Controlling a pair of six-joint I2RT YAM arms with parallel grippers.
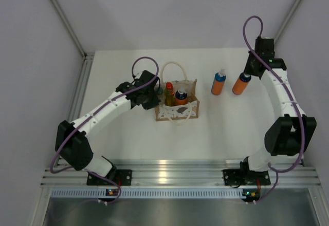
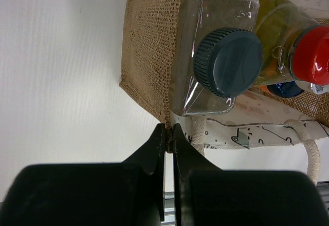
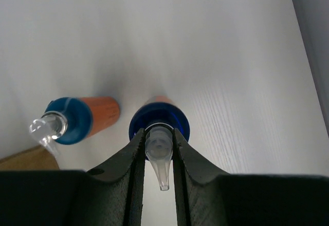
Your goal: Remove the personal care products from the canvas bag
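Jaws pinch canvas bag [image 2: 149, 46] left, orange bottle [image 3: 159, 117] right, clear only from wrists.

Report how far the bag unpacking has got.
Done: one orange bottle stands on the table, right of the canvas bag. In hand: the right gripper has its jaws shut on a second orange bottle, at the nozzle. Remaining: the clear bottle, the yellow bottle and a dark-blue-capped bottle sit in the bag, whose edge the left gripper pinches.

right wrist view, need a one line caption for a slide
Right gripper pinching the nozzle of an orange bottle, a second orange bottle beside it on the table.
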